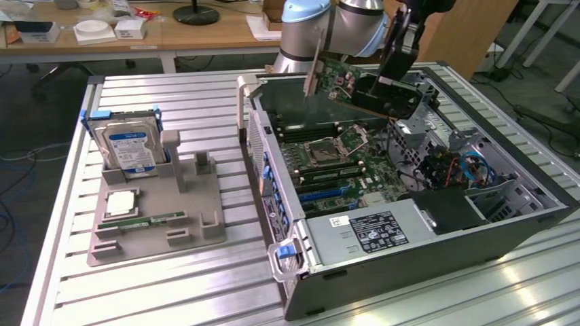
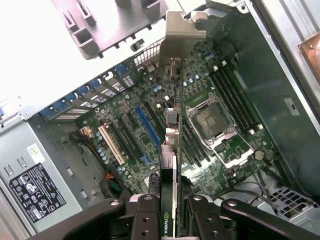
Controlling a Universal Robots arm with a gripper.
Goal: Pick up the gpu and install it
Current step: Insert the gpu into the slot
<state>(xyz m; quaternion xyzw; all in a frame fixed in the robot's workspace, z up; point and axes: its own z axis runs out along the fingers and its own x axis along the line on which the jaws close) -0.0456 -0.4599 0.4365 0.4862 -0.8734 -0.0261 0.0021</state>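
- The gripper point(image 1: 392, 83) had its fingers point(image 2: 145, 220) pinched on the gpu point(image 1: 358, 92), clamping the fan end of the card from both faces.
- In the exterior view the gpu hung in the air above the open computer case point(image 1: 435, 265), tilted. Its long axis ran from the metal bracket point(image 1: 313, 76) at about ten o'clock to the gripped end at about four o'clock.
- In the wrist view I looked down the card edge-on. It crossed the motherboard point(image 2: 125, 150) between the blue slot point(image 2: 148, 127) and the CPU socket point(image 2: 212, 120), well clear of the board.
- From the gripper, I judged the expansion slots lay low toward seven o'clock in the exterior view.
- The hard drive point(image 1: 127, 149) stood in its grey holder point(image 1: 181, 204) out at nine o'clock, well apart.
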